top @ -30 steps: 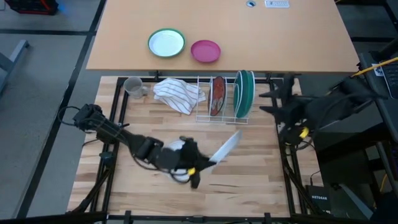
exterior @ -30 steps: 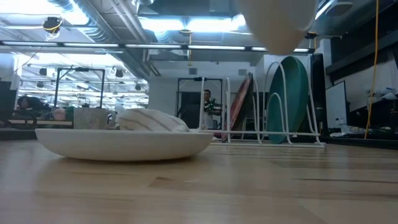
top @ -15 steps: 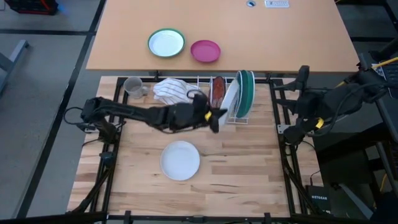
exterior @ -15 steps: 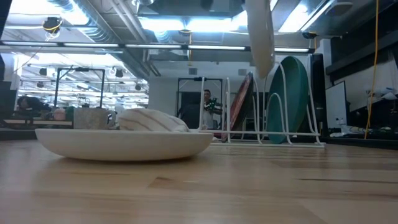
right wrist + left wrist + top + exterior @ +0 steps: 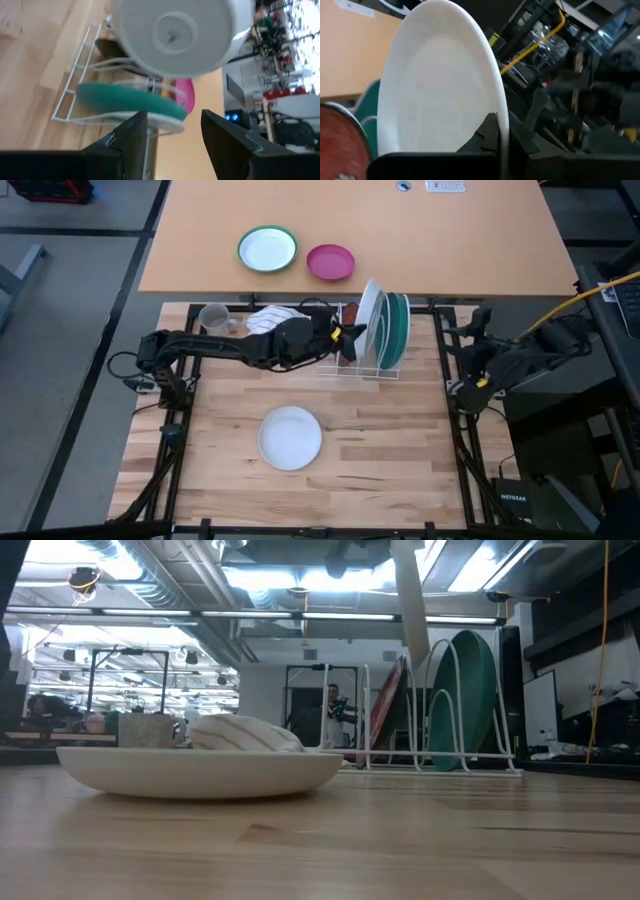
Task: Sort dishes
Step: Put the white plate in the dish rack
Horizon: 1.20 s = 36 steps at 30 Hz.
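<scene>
Left hand has raised white plate upright over rack.

"NETGEAR" on black box, small label on tan table too small to read

White plate held on edge, dark green plate, red-brown plate, white plate lying flat, striped white cloth, pink bowl, pale wood table.

A green-rimmed plate and pink bowl sit beside each other.
</scene>
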Tool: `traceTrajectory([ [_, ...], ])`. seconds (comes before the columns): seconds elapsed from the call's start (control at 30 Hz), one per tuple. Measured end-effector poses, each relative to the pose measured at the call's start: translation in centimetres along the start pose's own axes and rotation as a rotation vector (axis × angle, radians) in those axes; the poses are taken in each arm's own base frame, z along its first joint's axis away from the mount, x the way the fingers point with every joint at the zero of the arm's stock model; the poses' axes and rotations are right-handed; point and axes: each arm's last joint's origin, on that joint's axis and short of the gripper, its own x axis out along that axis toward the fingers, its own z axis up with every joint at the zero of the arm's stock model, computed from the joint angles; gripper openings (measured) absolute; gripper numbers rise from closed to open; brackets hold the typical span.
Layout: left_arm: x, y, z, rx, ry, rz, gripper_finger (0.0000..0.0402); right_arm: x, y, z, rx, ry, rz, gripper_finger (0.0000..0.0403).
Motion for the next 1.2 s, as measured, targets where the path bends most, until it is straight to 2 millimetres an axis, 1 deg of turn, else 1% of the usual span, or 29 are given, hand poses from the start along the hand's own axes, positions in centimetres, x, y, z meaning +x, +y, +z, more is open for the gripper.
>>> traceTrajectory([
  [0.1, 0.9, 1.0, -0.2, 0.002, -0.008, 0.024, 0.0000, 1.1, 1.7, -1.3, 0.027, 0.024, 0.004, 0.0189],
  [0.2, 2.1, 2.1, -0.8, -0.007, -0.003, 0.018, 0.0000, 2.2, 3.2, -2.1, 0.052, 0.021, 0.004, 0.0189],
  [0.37, 4.2, 4.1, -2.2, -0.050, -0.005, 0.025, 0.0000, 3.8, 5.4, -2.7, 0.064, 0.012, 0.002, 0.0189],
  [0.6, 6.4, 7.3, -4.9, -0.050, 0.043, 0.104, 0.0000, 5.8, 7.8, -2.7, 0.057, 0.022, 0.006, 0.0189],
  [0.83, 7.8, 9.7, -7.2, -0.075, 0.077, 0.163, 0.0000, 7.4, 9.8, -2.5, 0.070, 0.011, 0.014, 0.0189],
  [0.9, 8.0, 10.1, -7.8, -0.075, 0.087, 0.172, 0.0000, 7.8, 10.3, -2.4, 0.076, 0.005, 0.015, 0.0189],
  [1.03, 8.3, 10.5, -8.4, -0.057, 0.090, 0.174, 0.0003, 8.0, 10.7, -1.8, 0.122, -0.046, 0.062, 0.0189],
  [1.2, 8.5, 10.7, -8.7, -0.059, 0.094, 0.182, 0.0025, 8.3, 11.0, -1.5, 0.111, -0.045, 0.097, 0.0189],
])
